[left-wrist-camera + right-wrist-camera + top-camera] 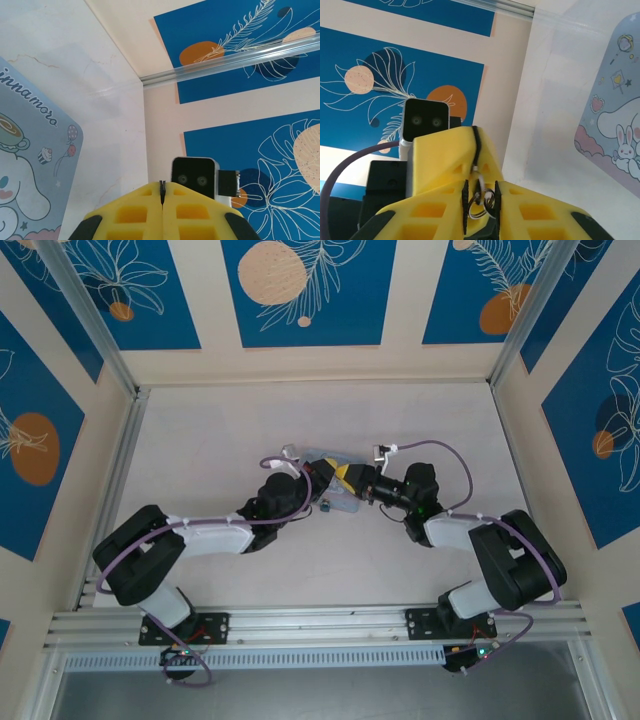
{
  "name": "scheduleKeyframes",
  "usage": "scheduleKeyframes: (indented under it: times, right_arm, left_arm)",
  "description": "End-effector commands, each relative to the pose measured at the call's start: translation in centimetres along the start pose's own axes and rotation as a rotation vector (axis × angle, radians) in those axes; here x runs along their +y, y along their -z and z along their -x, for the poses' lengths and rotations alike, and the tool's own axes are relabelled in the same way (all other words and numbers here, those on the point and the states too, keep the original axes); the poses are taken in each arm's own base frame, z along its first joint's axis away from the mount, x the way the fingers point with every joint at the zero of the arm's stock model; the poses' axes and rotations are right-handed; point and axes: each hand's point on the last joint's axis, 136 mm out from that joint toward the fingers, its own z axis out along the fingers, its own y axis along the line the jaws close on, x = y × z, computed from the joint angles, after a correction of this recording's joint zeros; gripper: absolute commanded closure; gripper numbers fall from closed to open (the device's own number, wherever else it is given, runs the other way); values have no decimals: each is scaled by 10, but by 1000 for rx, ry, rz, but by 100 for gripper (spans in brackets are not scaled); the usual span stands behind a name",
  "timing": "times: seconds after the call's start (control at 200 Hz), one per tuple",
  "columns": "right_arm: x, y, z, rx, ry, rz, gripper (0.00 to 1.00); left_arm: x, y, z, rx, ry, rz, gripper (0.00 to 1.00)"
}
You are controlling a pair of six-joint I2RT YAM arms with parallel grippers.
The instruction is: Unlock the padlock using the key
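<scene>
The left gripper (162, 194) has its yellow moulded fingers pressed fully together. In the right wrist view, a small bunch of thin silver wire loops (480, 202) comes out from the lower end of their seam. I judge from this that it pinches something thin there, perhaps the tiny pale golden key, but the pinched part itself is hidden. The right gripper (481, 192) stands tip to tip against it with only a narrow gap between its jaws. The loops sit inside this gap, but I cannot tell whether the pads press on them. The line that matters therefore runs from one claw straight into the other, left to right above the light-blue rectangular tin with a cartoon picture (30, 170). In the top view the tiny dark bluish metal padlock (327, 506), if I read this small spot correctly, lies on the near side of the two fingertips. It is beside the tin edge, lower than the tips, and nearer to the left arm. I think the coming move depends on passing the pinched piece from the left claw to the right one along that same line.
</scene>
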Motion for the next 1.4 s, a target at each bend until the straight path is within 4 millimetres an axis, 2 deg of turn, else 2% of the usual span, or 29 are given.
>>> scheduleKeyframes:
  times: [0.0,0.35,0.655,0.865,0.985,1.385,1.395]
  right_arm:
    - [6,-3,0,1,18,29,78]
    - [9,-7,9,-21,11,40,78]
    - [15,-3,15,-45,12,55,80]
    - [13,-3,16,-45,3,54,89]
    - [13,-3,15,-40,1,57,100]
    - [11,3,11,-48,5,54,100]
    - [11,3,11,-49,5,52,100]
  left_arm:
    - [-13,-3,0,-20,14,-43,100]
    - [-8,0,-1,-24,21,-35,100]
    - [-4,3,0,-33,23,-28,100]
    - [-4,3,-2,-33,24,-27,100]
    - [-5,3,-2,-35,22,-28,100]
    - [-4,5,-2,-38,30,-23,100]
    - [-4,6,-2,-40,29,-21,98]
